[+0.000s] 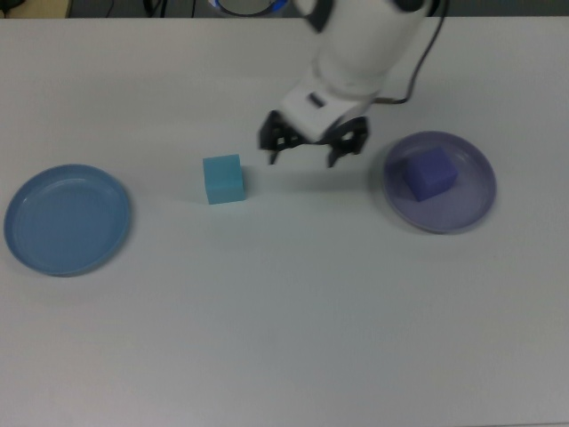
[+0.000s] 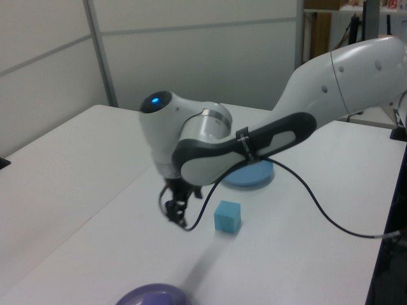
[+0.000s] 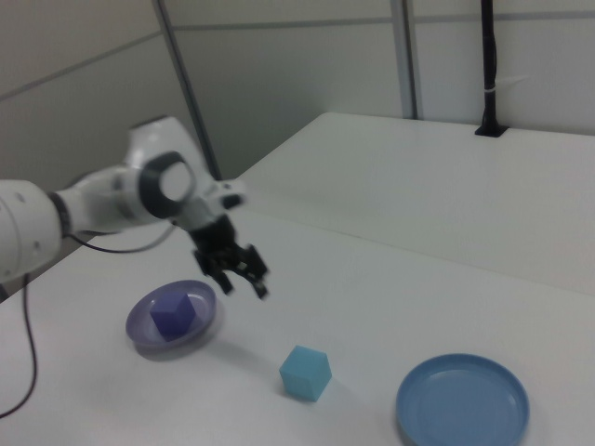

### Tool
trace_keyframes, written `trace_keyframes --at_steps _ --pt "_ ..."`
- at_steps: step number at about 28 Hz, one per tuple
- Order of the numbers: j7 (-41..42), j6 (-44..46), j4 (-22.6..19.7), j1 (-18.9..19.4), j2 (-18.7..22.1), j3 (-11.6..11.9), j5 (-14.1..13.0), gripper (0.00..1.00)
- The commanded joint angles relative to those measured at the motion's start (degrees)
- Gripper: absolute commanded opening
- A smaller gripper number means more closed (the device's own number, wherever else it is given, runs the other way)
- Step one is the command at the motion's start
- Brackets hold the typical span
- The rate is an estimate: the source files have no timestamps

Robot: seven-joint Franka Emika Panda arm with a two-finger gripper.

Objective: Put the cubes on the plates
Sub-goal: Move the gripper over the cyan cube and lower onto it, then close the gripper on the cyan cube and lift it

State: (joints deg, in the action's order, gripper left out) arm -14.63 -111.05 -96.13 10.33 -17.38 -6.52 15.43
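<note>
Hanging above the white table (image 1: 284,311), the gripper (image 1: 307,151) sits between the turquoise cube (image 1: 223,179) and the lavender plate (image 1: 462,209) in the top view — its fingers spread apart and holding nothing. The purple cube (image 1: 429,173) rests on the lavender plate. The turquoise cube lies on the bare table, well apart from the blue plate (image 1: 67,219) at the top view's left — nothing lies on that plate.

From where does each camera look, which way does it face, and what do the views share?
Top view: overhead, facing down; gripper, wrist.
Left view: raised, beside the lavender plate, facing the blue plate; long arm.
Right view: raised, opposite end, blue plate nearest; forearm, gripper.
All share the cyan cube.
</note>
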Motion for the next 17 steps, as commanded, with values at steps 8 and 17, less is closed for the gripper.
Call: trace_keyframes --at_steps 8,17 --pt "9.4 -11.5 -11.9 -9.4 0.2 -0.2 -1.0 1.0" --pt "10.3 -11.6 -13.4 -12.3 -0.2 -0.2 -1.0 1.0"
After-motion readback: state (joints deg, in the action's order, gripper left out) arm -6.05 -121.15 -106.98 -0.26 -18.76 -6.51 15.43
